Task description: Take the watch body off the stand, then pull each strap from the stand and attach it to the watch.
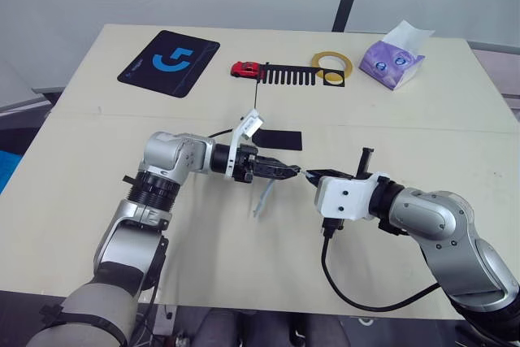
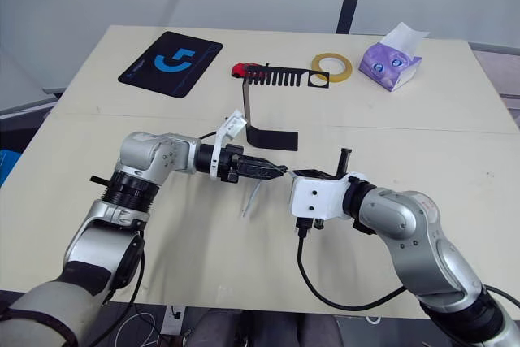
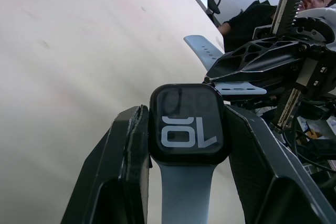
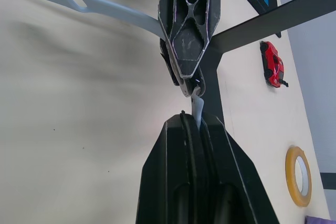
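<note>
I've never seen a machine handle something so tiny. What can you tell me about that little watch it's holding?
The watch body is a small black rounded-square case with a glossy dark screen showing white digits. It sits clamped between the fingers of the left pincer, held above the table. One pale grey-blue strap already hangs from it; the right pincer holds the second strap against its other edge.
</note>
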Available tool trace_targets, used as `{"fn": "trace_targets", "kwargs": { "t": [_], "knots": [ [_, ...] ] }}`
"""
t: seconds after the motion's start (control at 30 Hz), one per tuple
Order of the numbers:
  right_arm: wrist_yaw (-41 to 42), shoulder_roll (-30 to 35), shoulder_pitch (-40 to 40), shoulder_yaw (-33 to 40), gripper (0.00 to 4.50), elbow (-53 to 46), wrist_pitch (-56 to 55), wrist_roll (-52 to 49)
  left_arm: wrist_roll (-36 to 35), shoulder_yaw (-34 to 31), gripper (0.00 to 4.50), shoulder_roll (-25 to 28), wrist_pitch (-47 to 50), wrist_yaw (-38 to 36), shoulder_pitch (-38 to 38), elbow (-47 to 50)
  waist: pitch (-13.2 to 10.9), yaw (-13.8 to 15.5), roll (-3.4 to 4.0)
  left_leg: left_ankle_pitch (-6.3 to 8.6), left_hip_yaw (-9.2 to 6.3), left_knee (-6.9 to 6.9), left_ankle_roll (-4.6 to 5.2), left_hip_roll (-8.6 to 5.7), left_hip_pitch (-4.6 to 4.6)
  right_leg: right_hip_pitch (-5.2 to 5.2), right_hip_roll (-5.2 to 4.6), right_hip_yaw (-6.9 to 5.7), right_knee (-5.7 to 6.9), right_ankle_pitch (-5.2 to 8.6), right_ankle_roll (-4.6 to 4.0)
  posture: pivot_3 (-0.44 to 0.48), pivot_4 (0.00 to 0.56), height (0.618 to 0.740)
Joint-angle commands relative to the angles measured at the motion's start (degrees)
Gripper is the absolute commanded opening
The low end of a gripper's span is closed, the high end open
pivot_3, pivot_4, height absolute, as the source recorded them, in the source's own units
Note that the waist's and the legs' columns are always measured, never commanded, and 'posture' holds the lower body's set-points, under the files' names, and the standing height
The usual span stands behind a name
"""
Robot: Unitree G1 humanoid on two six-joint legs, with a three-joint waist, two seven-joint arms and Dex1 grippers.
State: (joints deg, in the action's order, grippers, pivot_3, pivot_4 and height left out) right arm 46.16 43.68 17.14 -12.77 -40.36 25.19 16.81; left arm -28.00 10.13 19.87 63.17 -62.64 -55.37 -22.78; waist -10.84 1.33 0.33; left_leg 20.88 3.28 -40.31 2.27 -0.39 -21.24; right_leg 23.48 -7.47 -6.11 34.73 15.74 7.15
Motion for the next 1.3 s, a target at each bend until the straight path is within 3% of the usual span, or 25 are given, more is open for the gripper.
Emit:
{"fn": "trace_targets", "kwargs": {
  "t": [0.03,1.3],
  "knots": [
    [-0.2,0.2,0.0,1.6,0.0,-2.3,-0.2,0.2,-1.2,-0.9,1.7,-0.4,0.0,-0.2,-1.2,2.0,0.0,0.0,0.0,0.0,0.0,0.0,0.0,0.0,0.0,0.0,0.0,0.0,0.0,0.0,0.0,0.0,0.15,0.738],
    [0.1,-0.2,2.0,-0.3,0.0,-0.5,-0.2,1.0,-2.9,-1.7,1.7,-1.4,2.9,1.1,0.1,6.8,0.0,0.0,0.0,0.0,0.0,0.0,0.0,0.0,0.0,0.0,0.0,0.0,0.0,0.0,0.0,0.0,0.15,0.738]
  ]
}}
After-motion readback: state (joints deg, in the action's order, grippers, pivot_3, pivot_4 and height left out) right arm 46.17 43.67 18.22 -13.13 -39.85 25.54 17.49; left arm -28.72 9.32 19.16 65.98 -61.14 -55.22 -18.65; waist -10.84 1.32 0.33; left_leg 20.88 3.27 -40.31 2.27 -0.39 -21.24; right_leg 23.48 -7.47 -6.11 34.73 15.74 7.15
